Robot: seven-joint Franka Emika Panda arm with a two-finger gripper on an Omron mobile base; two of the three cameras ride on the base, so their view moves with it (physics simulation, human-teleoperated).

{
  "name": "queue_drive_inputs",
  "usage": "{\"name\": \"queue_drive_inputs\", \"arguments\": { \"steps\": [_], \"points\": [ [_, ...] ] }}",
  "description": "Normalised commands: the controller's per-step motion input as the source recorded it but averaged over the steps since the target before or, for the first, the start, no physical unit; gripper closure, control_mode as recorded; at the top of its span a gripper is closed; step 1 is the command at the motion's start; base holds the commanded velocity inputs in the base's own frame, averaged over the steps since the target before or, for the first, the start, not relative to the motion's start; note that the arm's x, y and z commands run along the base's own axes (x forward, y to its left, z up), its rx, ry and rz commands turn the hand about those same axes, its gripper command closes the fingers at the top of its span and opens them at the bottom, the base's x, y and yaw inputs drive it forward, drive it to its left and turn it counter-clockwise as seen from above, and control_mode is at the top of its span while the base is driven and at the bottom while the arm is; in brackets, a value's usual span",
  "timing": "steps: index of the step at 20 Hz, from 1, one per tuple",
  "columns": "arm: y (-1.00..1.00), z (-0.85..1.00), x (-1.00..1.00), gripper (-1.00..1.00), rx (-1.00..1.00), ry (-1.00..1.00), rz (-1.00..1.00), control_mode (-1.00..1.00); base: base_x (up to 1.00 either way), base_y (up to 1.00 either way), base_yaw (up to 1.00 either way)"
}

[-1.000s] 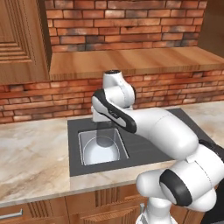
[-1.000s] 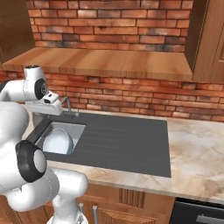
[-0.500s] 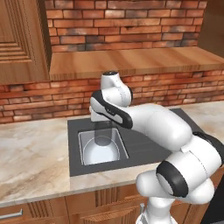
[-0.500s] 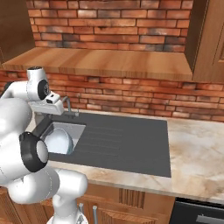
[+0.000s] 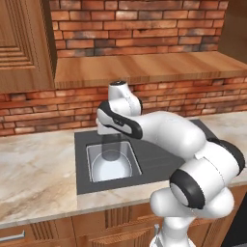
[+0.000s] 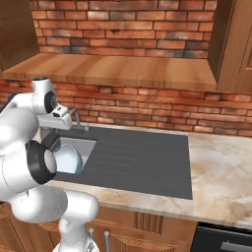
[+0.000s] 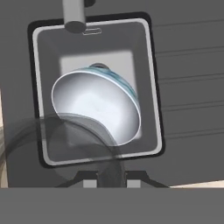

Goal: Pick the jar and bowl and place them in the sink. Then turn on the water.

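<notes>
At inspection the gripper (image 7: 111, 180) was closed around the jar (image 7: 70, 146), a translucent grey cylinder held between its fingertips directly above the sink (image 7: 149, 65). From the left base camera the jar (image 5: 111, 144) hung just over the basin, not yet set down. Below it the bowl (image 7: 97, 105) already lay in the sink, tilted on its side against the basin wall; the right base camera showed the bowl (image 6: 69, 159) likewise inside the sink (image 6: 89, 143). Beyond stood the faucet (image 7: 74, 15), with no stream visible. Judgement: bowl placed; jar release and turning on the water remained outstanding.
</notes>
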Motion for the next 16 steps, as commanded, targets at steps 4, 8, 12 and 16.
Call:
{"name": "queue_drive_inputs", "arguments": {
  "steps": [4,8,12,16],
  "points": [
    [0.08,-0.14,0.16,1.00,0.00,0.00,0.00,-1.00,0.00,0.00,0.00],
    [0.05,-0.17,0.13,1.00,0.00,0.00,0.00,-1.00,0.00,0.00,0.00],
    [0.02,-0.23,0.01,1.00,0.00,0.00,0.00,-1.00,0.00,0.00,0.00],
    [0.07,-0.25,0.00,1.00,0.00,0.00,0.00,-1.00,0.00,0.00,0.00]
  ]
}}
